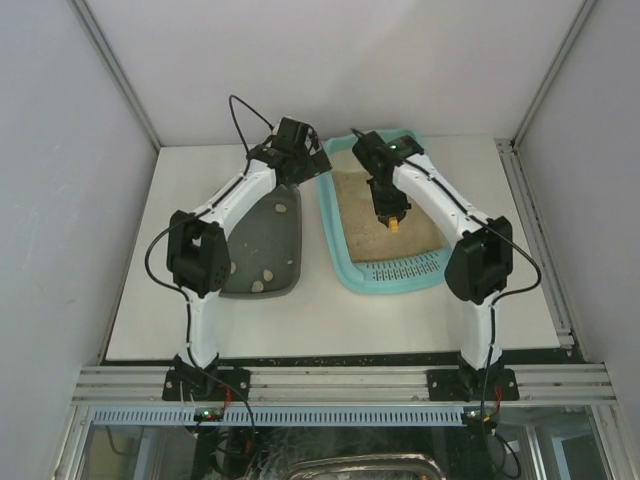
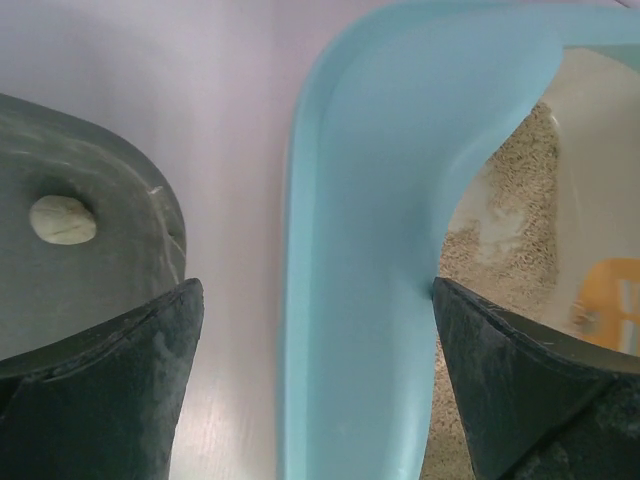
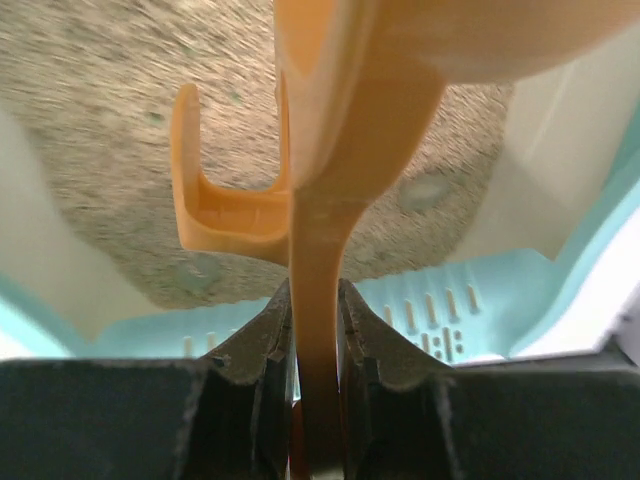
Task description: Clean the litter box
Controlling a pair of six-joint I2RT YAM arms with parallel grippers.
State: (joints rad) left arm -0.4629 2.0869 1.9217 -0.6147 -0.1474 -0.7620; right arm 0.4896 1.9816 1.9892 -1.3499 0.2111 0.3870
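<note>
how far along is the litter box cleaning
Partly done. Done: pale clumps lie in the grey tray. In hand: the right claw is shut on the orange scoop, held over the litter. The left claw is open, with the litter box rim between its fingers. Left: the litter looks blurred, so I cannot tell whether any clumps are in it.

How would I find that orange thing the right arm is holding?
On the white table, look to the light-turquoise litter box right of the dark grey tray. Over its sandy litter is an orange plastic scoop, handle pinched in the right tool; nothing else there is orange.
</note>
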